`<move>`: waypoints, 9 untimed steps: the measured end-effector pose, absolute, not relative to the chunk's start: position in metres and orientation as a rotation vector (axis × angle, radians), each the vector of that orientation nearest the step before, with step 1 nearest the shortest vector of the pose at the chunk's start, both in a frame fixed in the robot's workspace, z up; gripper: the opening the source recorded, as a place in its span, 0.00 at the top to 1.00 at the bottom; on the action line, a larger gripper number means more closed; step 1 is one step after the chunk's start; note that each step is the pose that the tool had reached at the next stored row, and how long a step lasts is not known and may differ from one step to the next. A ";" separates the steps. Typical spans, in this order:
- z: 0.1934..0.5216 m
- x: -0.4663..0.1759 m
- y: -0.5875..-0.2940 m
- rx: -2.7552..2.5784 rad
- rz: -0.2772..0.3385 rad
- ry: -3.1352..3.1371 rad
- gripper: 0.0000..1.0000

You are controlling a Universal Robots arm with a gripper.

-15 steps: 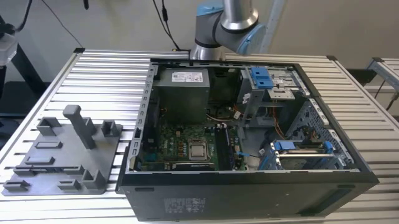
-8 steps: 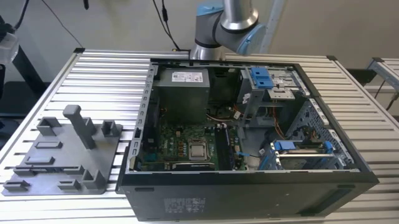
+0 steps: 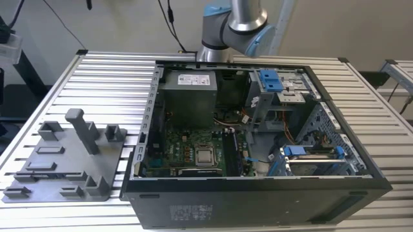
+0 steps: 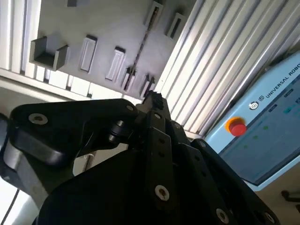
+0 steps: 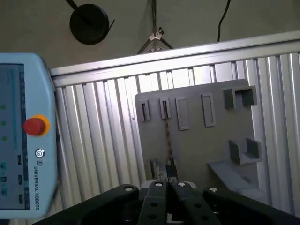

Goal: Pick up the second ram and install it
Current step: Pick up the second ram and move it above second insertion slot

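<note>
Just ahead of my gripper (image 5: 168, 177), the second ram (image 5: 167, 136) shows edge-on as a thin line over the grey fixture plate (image 5: 201, 150), running between slot holders (image 5: 163, 108). My gripper is clenched on nothing, and it does not touch the ram. Past the plate's edge lies bare ribbed table (image 5: 103, 136), then the table rim. In the exterior view, the open computer case (image 3: 258, 195) stands just beside the plate, on the exterior view's right.

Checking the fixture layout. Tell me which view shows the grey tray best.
The exterior view: the tray lies whole beside the case. Both wrist views look down on it, and the gripper hides part.
</note>
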State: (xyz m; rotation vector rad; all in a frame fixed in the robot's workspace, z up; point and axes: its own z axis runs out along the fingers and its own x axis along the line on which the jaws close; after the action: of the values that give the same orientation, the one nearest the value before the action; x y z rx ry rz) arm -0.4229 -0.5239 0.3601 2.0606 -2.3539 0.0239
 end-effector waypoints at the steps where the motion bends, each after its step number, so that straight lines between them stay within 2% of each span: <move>1: 0.360 -0.423 -0.524 2.081 0.025 -2.336 0.89; 9: 0.357 -0.423 -0.524 2.217 0.028 -2.211 0.89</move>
State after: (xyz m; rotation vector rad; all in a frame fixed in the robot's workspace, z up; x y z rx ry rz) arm -0.4229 -0.5239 0.3567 2.2172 -2.2114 0.0283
